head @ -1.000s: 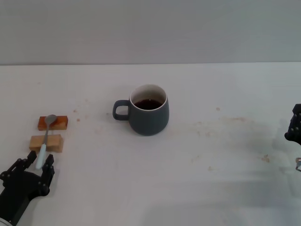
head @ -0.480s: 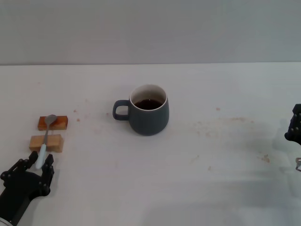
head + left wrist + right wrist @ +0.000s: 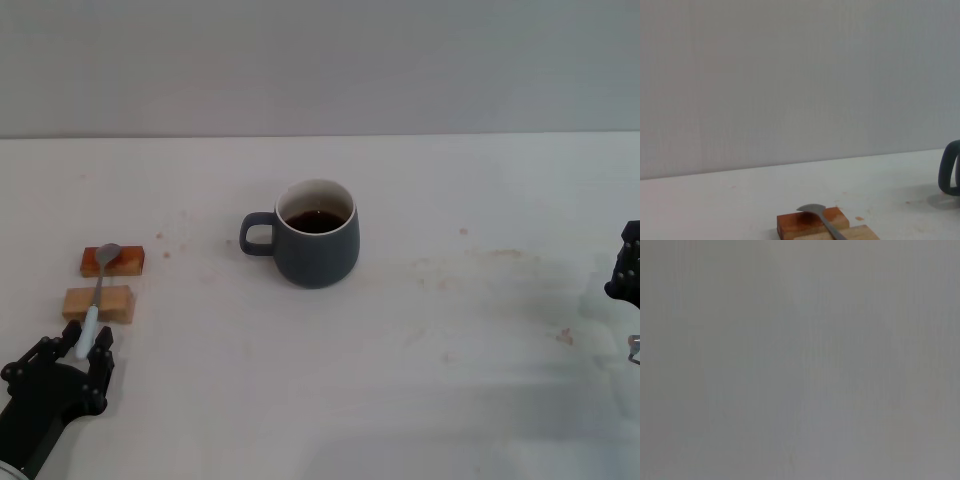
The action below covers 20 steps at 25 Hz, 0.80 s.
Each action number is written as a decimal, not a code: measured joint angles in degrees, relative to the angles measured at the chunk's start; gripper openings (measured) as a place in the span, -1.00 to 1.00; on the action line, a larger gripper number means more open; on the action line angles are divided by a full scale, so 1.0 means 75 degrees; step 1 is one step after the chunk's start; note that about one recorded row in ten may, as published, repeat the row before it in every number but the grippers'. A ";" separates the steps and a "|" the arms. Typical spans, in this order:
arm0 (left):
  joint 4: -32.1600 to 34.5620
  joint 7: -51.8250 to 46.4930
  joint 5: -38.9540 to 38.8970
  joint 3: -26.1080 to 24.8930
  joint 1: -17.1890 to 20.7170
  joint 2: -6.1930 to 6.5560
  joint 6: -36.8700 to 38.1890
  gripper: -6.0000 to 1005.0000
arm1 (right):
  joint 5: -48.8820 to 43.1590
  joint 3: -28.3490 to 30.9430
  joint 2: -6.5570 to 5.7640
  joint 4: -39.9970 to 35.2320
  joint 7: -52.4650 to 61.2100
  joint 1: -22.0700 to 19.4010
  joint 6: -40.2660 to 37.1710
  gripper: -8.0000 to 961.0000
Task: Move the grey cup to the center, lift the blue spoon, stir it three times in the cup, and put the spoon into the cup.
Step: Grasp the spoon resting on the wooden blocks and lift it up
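Note:
The grey cup (image 3: 318, 250) stands upright mid-table, handle toward my left, with dark liquid inside; its handle edge shows in the left wrist view (image 3: 949, 170). The blue spoon (image 3: 98, 290) lies across two wooden blocks at the left, metal bowl on the far block and pale blue handle pointing at me. The spoon's bowl also shows in the left wrist view (image 3: 817, 211). My left gripper (image 3: 68, 352) is open low at the near left, its fingers either side of the handle's tip. My right gripper (image 3: 626, 272) is parked at the right edge.
An orange-brown block (image 3: 132, 262) and a pale block (image 3: 118, 303) carry the spoon; both show in the left wrist view, orange (image 3: 795, 222) and pale (image 3: 860, 233). The white table (image 3: 450, 350) has faint brown stains. A grey wall runs behind. The right wrist view shows only grey.
My left gripper has closed slightly by the spoon's handle tip. The cup, spoon and right arm have not moved.

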 joint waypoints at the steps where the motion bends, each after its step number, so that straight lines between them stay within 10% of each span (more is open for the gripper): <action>1: 0.0000 0.0000 0.0000 0.0000 0.0000 0.0000 0.0000 -0.29 | 0.0000 0.0000 0.0000 0.0000 0.0000 0.0000 -0.0003 -0.99; 20: 0.0023 0.0000 -0.0037 -0.0057 0.0002 0.0005 -0.0004 -0.37 | 0.0000 0.0000 0.0000 0.0000 0.0000 0.0000 -0.0021 -0.99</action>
